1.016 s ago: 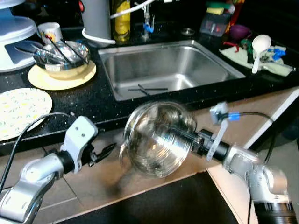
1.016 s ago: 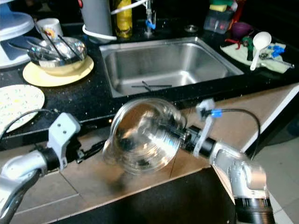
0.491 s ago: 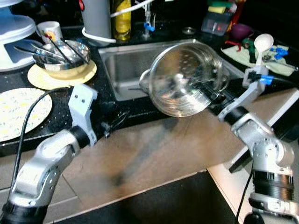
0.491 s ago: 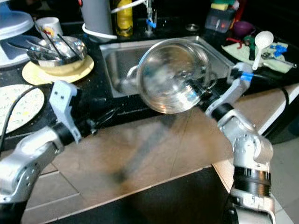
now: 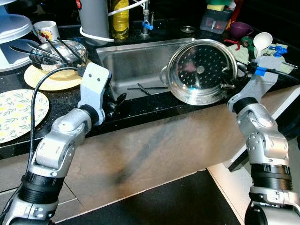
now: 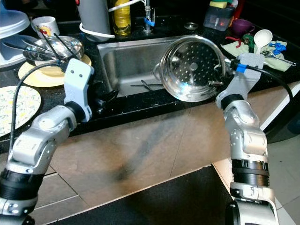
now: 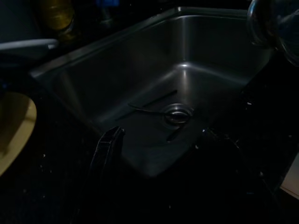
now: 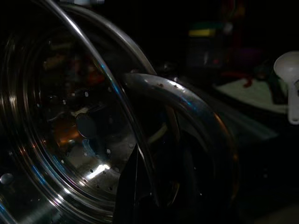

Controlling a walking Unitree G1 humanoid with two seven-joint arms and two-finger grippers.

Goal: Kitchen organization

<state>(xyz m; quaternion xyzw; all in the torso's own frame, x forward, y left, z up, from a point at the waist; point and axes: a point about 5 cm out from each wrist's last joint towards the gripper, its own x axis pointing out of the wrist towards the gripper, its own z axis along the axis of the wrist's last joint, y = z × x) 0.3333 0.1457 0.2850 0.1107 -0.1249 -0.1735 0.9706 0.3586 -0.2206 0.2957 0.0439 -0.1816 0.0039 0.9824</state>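
A perforated steel colander [image 5: 201, 70] hangs tilted over the right side of the sink [image 5: 136, 61], its holed bottom facing me. My right gripper [image 5: 236, 77] is shut on the colander's rim by the right-hand handle. The right wrist view has the colander's rim [image 8: 107, 79] and handle close up, with one dark finger [image 8: 128, 186] beside them. My left gripper [image 5: 116, 100] is open and holds nothing. It hovers at the sink's front left edge, over the black counter [image 5: 93, 101]. In the left wrist view its fingers [image 7: 106, 149] frame the sink's drain [image 7: 177, 113].
Three thin utensils [image 5: 151, 89] lie in the sink. A steel bowl of cutlery [image 5: 58, 50] on a yellow plate, a mug [image 5: 44, 30] and a patterned plate [image 5: 18, 108] sit on the left. A white ladle [image 5: 261, 43] and cloth lie on the right.
My right gripper has swung the colander up from below counter height and rightwards over the sink. My left arm has risen to the sink's front edge.
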